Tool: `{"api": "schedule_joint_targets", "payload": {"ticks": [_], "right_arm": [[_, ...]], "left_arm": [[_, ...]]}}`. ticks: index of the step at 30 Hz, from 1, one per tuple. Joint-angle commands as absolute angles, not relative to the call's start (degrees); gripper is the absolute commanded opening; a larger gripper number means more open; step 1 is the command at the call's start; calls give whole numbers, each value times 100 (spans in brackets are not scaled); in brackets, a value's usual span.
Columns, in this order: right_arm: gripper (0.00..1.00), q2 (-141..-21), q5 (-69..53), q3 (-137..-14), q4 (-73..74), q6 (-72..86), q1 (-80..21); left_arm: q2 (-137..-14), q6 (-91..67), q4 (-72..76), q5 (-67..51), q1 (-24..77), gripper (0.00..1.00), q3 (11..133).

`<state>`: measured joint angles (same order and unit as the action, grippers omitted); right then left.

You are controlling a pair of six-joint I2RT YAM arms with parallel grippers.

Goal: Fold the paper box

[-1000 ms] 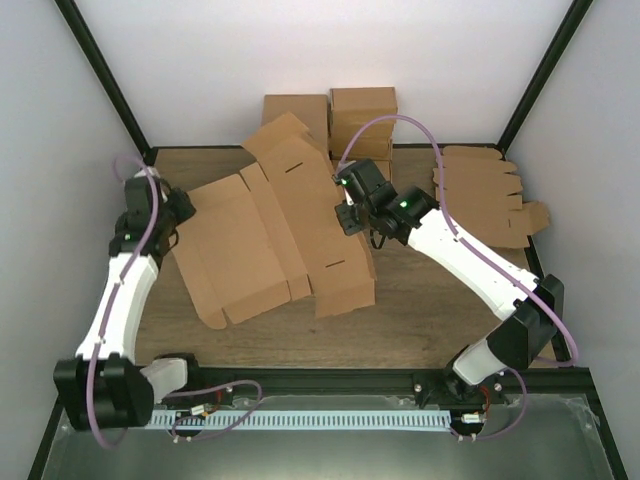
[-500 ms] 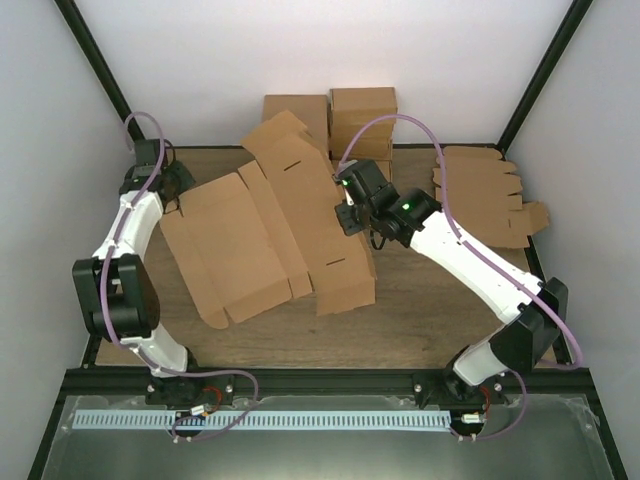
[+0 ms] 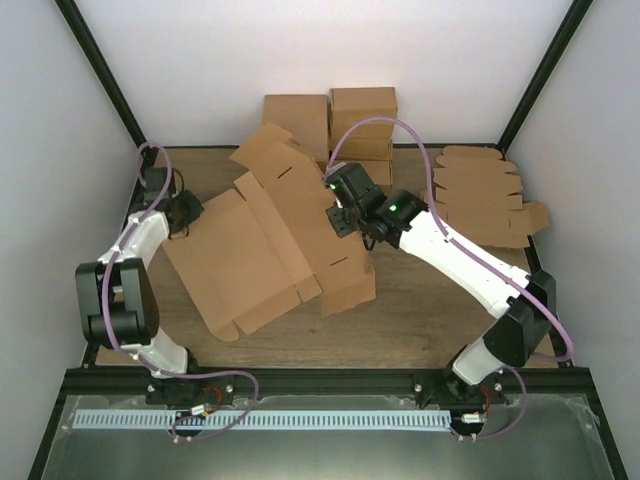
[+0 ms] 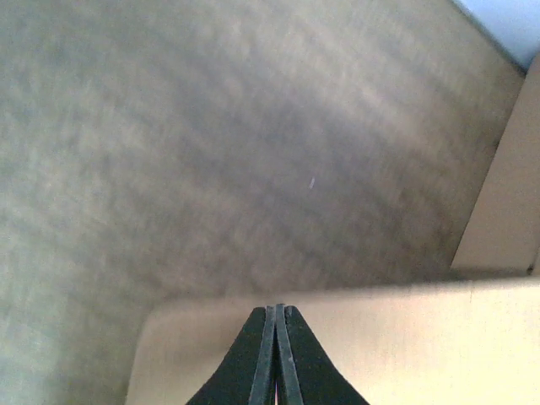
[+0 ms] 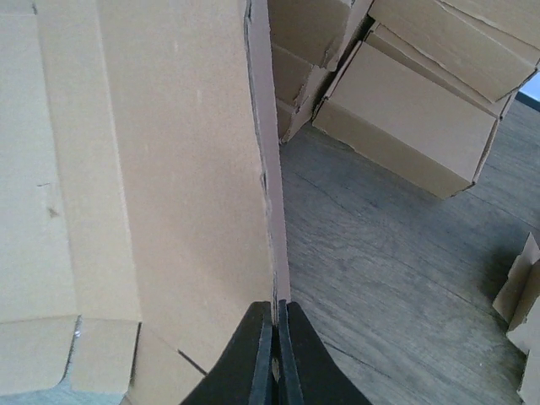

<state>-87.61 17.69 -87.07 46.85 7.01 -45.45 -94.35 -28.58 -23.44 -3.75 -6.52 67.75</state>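
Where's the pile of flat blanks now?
Top view: the pile of flat blanks lies on the far-right side of the table, right of the folded boxes stacked at the back.

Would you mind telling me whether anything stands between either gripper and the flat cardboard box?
Nothing visible does. The right gripper is shut on a raised panel edge of the flat cardboard box, and the left gripper is shut right at its left edge, touching or nearly so.

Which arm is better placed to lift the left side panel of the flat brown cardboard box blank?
Probably left. The left tool, closed, sits at the outer edge of that panel on the flat brown cardboard box blank; the right tool is clamped on the opposite edge.
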Motion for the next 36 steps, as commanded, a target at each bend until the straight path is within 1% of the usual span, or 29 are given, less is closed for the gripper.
{"api": "schedule_joint_targets", "payload": {"ticks": [1,5,9,11,15,20,28,33,36], "right_arm": [[1,-9018,2083,-9199,4424,595,-4614],[1,-9086,2003,-9375,4362,359,-4693],[2,-9264,2065,-9515,4303,-114,-4980],[1,-9461,2328,-9575,4291,-316,-5208],[1,-9937,3414,-9627,4219,-443,-5624],[1,-10266,3787,-9733,4142,-284,-5842],[2,-10708,3814,-9764,4167,86,-5995],[2,-10761,3666,-9786,4105,325,-6019],[2,-10737,3854,-9800,4147,439,-6071]], "left_arm": [[-8554,-3371,-1858,-689,-602,4,5675],[-7827,-3534,-1786,-876,-569,4,4788],[-7159,-3666,-1792,-1202,-495,4,4041],[-6836,-3763,-1789,-1384,-461,4,3698],[-6078,-3937,-1945,-1445,-451,4,3264],[-5295,-3965,-2237,-1318,-453,4,3059],[-5357,-3920,-2058,-1580,-448,4,2688],[-5549,-3927,-1758,-1642,-448,4,2448],[-5610,-3915,-1674,-1714,-448,4,2424]]}}
